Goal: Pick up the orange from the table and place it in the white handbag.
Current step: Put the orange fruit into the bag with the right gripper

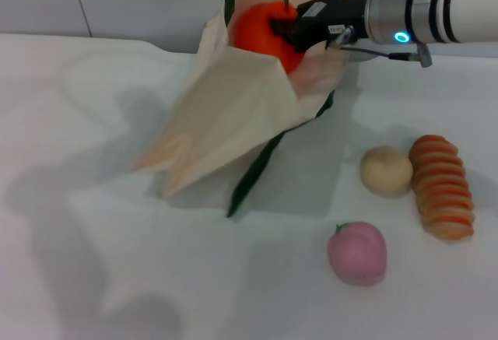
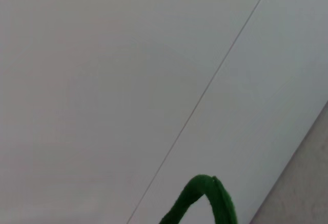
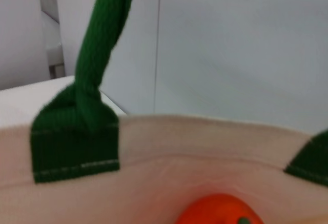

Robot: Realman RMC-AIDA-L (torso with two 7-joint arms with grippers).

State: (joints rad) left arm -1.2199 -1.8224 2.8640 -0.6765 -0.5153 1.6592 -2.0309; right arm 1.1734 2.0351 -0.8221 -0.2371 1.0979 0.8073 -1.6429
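Writing: a small white label with dark print sits on the black right gripper, too small to read; nothing else carries lettering.
Orange: one, round and bright orange-red, with a small dark stem nub on top; in the right wrist view only its upper curve and a green nub show.
Where the orange is: raised off the table, at the open mouth of the bag, its lower part hidden behind the bag's front panel.
Bag: one cream fabric bag with dark green handles and green tabs, its mouth lifted and its body slanting down to the table; one handle trails along the tabletop.
Right gripper: reaches in from the right on a white and silver arm, black fingers closed against the side of the orange, holding it.
Left gripper: not seen in any view; the left wrist view shows only a pale wall and a loop of green handle.
Other food: three pieces, all on the table to the right of the bag.
Beige round piece: one, touching the ridged loaf.
Ridged loaf: one, orange and cream.
Pink fruit: one, with a small green stem, nearer the robot than the other two.
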